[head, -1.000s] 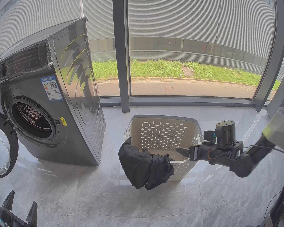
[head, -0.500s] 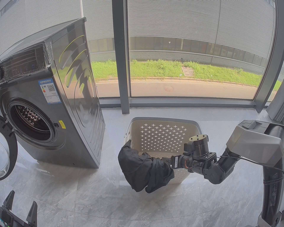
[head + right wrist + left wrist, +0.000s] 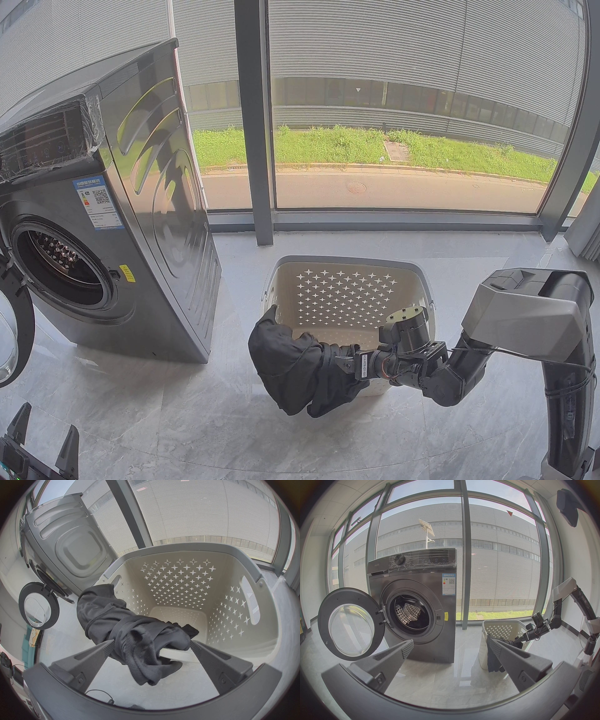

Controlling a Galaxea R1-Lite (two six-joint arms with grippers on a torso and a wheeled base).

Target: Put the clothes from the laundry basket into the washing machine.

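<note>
Black garment: draped over laundry basket rim, 7 o'clock.
Right gripper: wide, straddling the garment, seemingly touching it.
Left gripper: fingers wide apart.

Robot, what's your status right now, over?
Right gripper open, straddling the garment draped over the basket rim. Left gripper open, in the air facing the washer. Washer door open, over.

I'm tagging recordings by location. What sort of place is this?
Likely a test or demo space, not a home: a washing machine with plastic film on its panel stands on a polished floor by tall windows, a laundry basket beside it.
</note>
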